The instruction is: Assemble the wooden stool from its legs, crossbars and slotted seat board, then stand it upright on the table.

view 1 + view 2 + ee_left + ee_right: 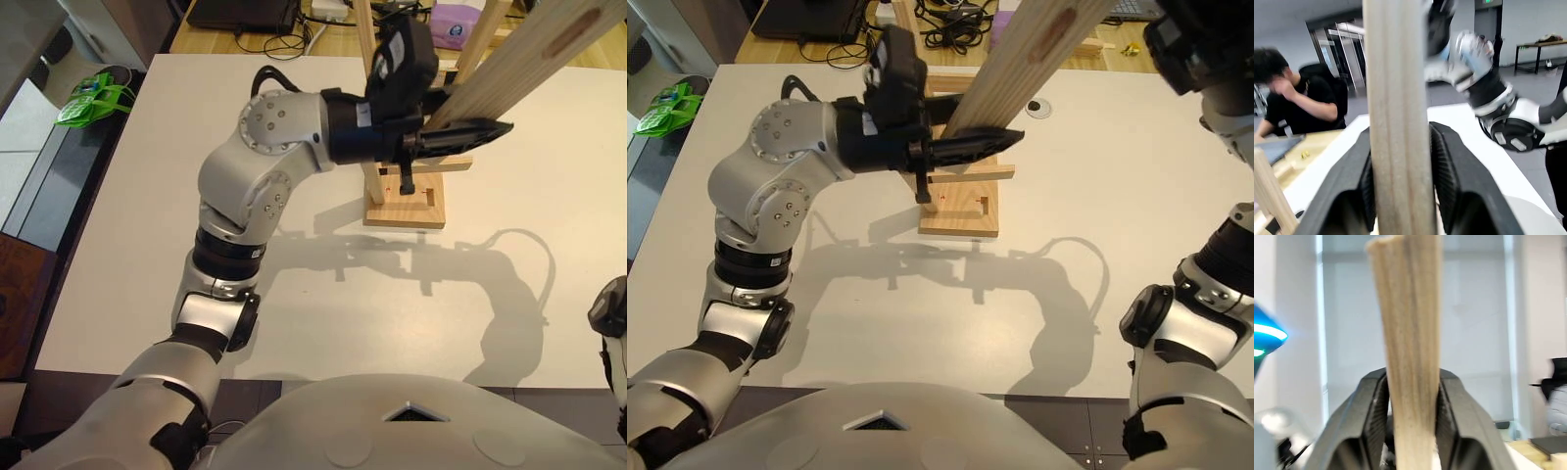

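Leg pinched tight in jaws of left gripper and right gripper: line its end over seat board slot, press straight down.

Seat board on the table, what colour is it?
The seat board is pale tan wood; right eye view shows it best.

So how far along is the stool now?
Partly built. Done: the seat board lies flat on the table with at least one upright leg rising from it. In hand: the left claw is shut on a long leg above the board; the right claw grips a wooden piece. Left: seating that leg, any remaining parts, and turning it all upright.
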Motion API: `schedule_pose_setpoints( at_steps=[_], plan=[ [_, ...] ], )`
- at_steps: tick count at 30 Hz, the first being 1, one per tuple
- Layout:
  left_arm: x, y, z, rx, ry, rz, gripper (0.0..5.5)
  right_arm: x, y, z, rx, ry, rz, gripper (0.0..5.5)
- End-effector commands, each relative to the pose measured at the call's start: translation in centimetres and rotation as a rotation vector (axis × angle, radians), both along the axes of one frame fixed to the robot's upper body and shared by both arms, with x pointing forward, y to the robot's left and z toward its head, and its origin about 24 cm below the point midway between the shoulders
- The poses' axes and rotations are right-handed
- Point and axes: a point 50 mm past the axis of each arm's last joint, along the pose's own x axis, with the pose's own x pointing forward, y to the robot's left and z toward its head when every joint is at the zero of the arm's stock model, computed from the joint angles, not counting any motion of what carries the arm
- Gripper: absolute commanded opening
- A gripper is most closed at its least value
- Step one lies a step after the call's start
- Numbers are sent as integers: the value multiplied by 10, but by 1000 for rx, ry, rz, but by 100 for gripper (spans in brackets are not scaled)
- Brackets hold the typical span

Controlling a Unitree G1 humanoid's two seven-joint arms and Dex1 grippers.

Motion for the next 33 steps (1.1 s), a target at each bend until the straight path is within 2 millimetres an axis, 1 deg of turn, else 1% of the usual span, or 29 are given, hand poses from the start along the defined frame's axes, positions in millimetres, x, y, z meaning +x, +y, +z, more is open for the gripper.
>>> schedule_pose_setpoints(
  at_steps=[1,3,5,7,12,14,16,17,18,19,21,23,24,25,26,28,31,33],
  plan=[
    [-7,1,6,15,-61,-59,201,4,7,-6,6,40,-9,101],
    [-5,2,5,20,-63,-35,228,4,6,-5,17,36,-24,101],
    [1,7,10,6,-75,19,255,3,0,-2,29,22,-59,101],
    [4,13,19,-15,-93,62,296,2,-9,2,48,-1,-114,100],
    [25,36,50,-150,-111,260,297,-3,-27,5,82,-38,-289,100],
    [32,50,63,-235,-128,380,297,-1,-31,3,90,-30,-363,100],
    [37,71,78,-351,-149,547,297,1,-36,0,94,-12,-456,100],
    [37,85,79,-390,-157,649,297,2,-40,-6,71,5,-524,100],
    [37,96,75,-405,-157,731,297,2,-43,-11,42,18,-581,100],
    [37,107,66,-406,-143,811,297,3,-46,-18,16,34,-635,100],
    [38,128,38,-369,-82,978,297,3,-52,-31,-38,54,-743,100],
    [36,145,0,-290,6,1128,297,5,-54,-41,-74,73,-823,100],
    [33,148,-20,-237,59,1172,297,7,-53,-49,-96,84,-853,100],
    [29,149,-34,-202,98,1192,297,8,-52,-55,-114,90,-875,100],
    [24,148,-55,-134,148,1207,297,10,-53,-61,-108,106,-911,100],
    [15,142,-88,-44,236,1218,297,14,-55,-72,-93,142,-972,100],
    [7,125,-123,46,357,1165,297,18,-50,-89,-89,202,-991,100],
    [-1,111,-146,104,432,1119,297,19,-46,-96,-89,232,-981,100]
  ],
)
